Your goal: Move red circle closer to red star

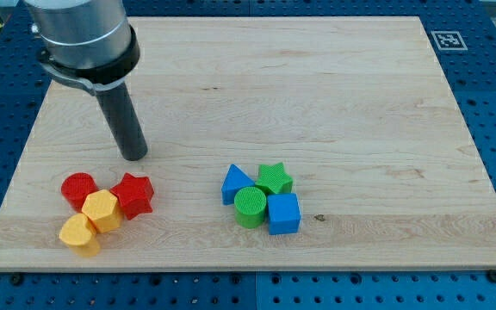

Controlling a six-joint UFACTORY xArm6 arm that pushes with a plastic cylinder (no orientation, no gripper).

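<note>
The red circle lies at the view's lower left on the wooden board. The red star lies a little to its right, with a yellow hexagon touching both from below. My tip rests on the board just above the red star, up and to the right of the red circle, with a small gap to both.
A second yellow block sits below the hexagon near the board's bottom edge. A cluster lies at bottom centre: blue triangle, green star, green circle, blue cube. A marker tag is at the top right corner.
</note>
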